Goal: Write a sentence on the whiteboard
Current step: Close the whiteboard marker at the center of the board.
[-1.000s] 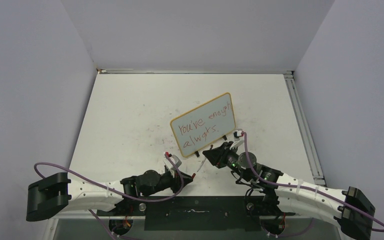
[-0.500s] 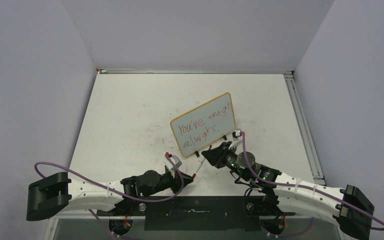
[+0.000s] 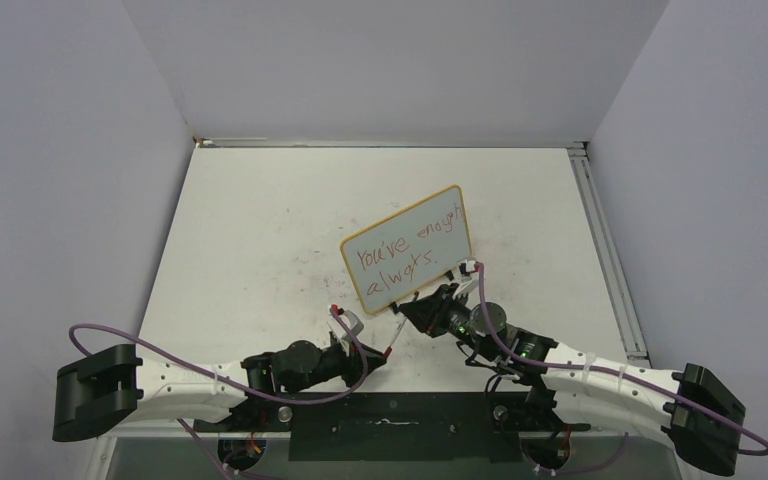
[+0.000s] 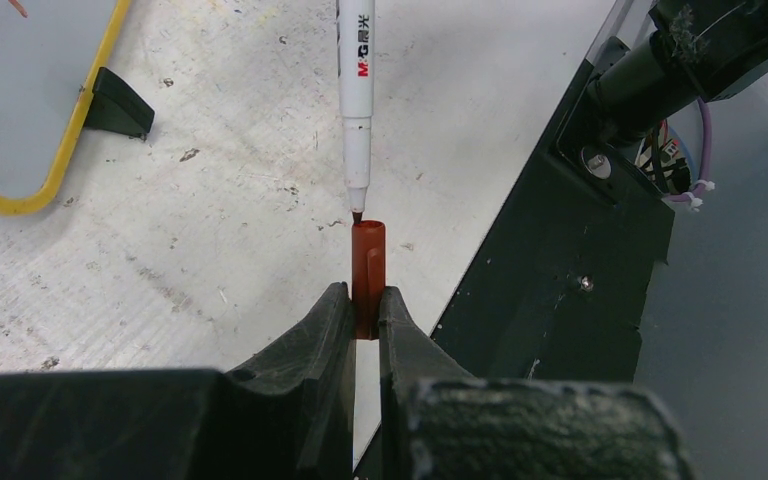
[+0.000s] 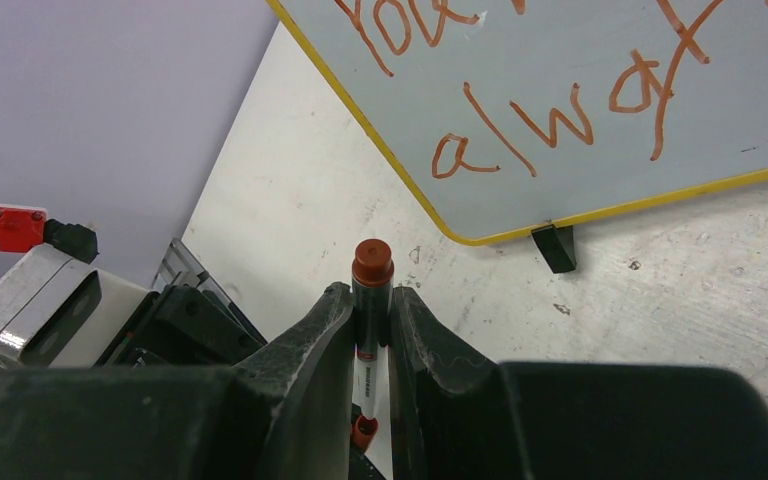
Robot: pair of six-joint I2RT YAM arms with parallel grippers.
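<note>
**Item 1, left gripper** [image 4: 365,300]. Low over the near edge of the table [image 3: 260,220]. Its fingers pinch the closed end of a red cap [image 4: 367,255]. The cap's open mouth points away from the gripper, presumably so that it can act as a fixed socket.

**Item 2, marker** [image 4: 356,60]. A slim white barrel lying in line with the cap. Its red nib is right at the cap's mouth and not yet seated. Whether nib and rim touch cannot be told. The alignment suggests recapping is the step in hand.

**Item 3, right gripper** [image 5: 370,300]. Its fingers clamp the marker barrel just below the red rear end. Holding the pen that far back leaves the writing end free to slide into the cap.

**Item 4, whiteboard** [image 5: 600,170]. Stands mid-table, just beyond both grippers and touched by neither. It is propped on small black feet [image 5: 557,247] and leans back, its face turned toward the arms.

**Item 5, sentence** [image 3: 403,255]. Two lines of red handwriting fill most of the face, reading roughly "You've enough always." The writing appears complete, leaving only the capping.
</note>
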